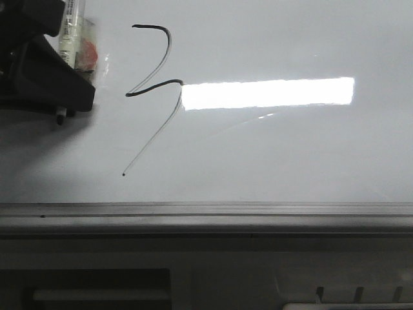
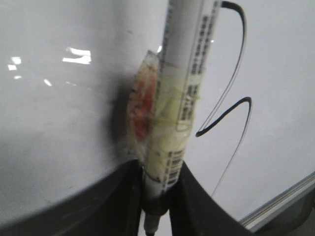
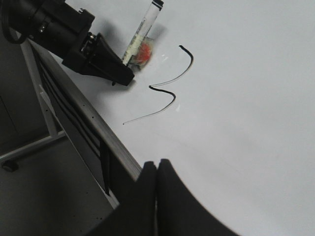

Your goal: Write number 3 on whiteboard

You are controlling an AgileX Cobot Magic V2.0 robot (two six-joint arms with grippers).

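Observation:
The number 3 (image 1: 169, 40) is a black angular squiggle on the whiteboard (image 1: 290, 161), with a thin faint tail ending in a dot (image 1: 123, 174). It also shows in the left wrist view (image 2: 226, 114) and the right wrist view (image 3: 191, 58). My left gripper (image 1: 64, 106) is shut on a white marker (image 2: 184, 73) wrapped in yellowish tape. The marker's tip (image 1: 59, 119) points down at the board, left of the 3; I cannot tell if it touches. My right gripper (image 3: 157, 164) is shut and empty over the board near its edge, and is out of the front view.
A grey metal ledge (image 1: 206, 216) runs along the board's near edge. A bright rectangular glare (image 1: 268, 92) lies right of the 3. An orange-red wad (image 1: 87, 55) is taped to the marker. The left arm (image 3: 54, 24) reaches in over the ledge. Floor shows beyond the ledge (image 3: 44, 196).

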